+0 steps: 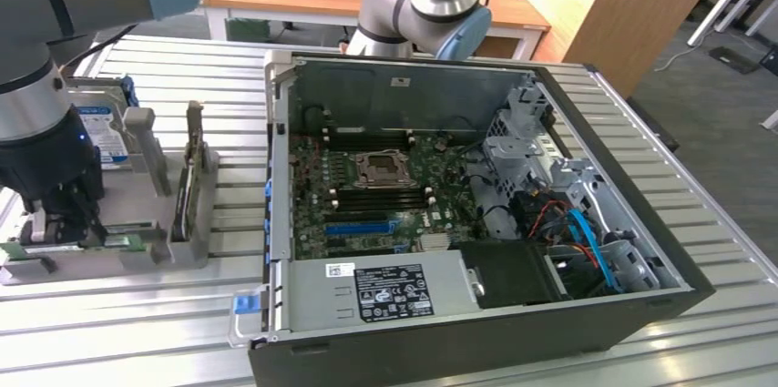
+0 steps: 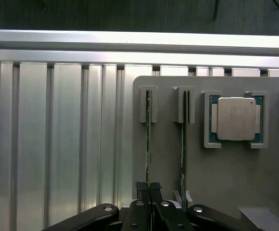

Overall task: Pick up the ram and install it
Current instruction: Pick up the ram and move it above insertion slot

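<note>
Two thin green ram sticks stand on edge in slots of a grey holder (image 2: 168,159). My gripper (image 2: 149,186) is shut around the middle of one ram (image 2: 149,139), its black fingers pinching the board's edge while the stick sits in its slot. The other stick (image 2: 183,139) stands beside it, untouched. In the exterior view my gripper (image 1: 61,223) hangs low over the holder (image 1: 182,250) at the exterior view's left, and the held stick shows beneath it. The open computer case (image 1: 486,314) lies to its right with the motherboard (image 1: 364,196) exposed.
A square silver CPU (image 2: 235,118) rests in a pocket of the holder beside the sticks. A blue-labelled hard drive (image 1: 104,137) stands at the holder's back. Everything sits on a slatted aluminium table (image 1: 146,332). The arm's base (image 1: 420,14) rises behind the case.
</note>
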Controlling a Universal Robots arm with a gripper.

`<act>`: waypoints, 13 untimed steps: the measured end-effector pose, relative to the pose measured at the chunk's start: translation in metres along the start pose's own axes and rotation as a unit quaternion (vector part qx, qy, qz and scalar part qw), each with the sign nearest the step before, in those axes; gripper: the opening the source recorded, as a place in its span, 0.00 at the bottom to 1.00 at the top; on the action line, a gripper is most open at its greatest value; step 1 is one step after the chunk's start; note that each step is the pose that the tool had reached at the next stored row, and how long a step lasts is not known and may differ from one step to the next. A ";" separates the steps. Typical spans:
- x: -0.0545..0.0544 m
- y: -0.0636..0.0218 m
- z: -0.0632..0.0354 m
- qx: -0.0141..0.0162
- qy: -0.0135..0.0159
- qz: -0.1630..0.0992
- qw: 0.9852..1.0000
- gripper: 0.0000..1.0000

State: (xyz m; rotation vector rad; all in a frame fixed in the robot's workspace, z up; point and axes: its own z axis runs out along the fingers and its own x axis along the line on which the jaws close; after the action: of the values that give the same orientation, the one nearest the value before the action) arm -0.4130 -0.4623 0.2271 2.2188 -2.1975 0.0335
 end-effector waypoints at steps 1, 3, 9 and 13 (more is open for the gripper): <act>0.000 -0.0001 -0.0022 0.000 0.000 0.000 1.000 0.12; 0.000 -0.0002 -0.0070 0.000 0.000 0.000 1.000 0.12; 0.001 -0.0007 -0.0193 0.000 0.000 0.000 1.000 0.12; 0.001 -0.0010 -0.0281 0.000 0.000 0.000 1.000 0.12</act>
State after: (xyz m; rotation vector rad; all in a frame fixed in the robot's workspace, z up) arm -0.4120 -0.4623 0.2552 2.2188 -2.1976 0.0336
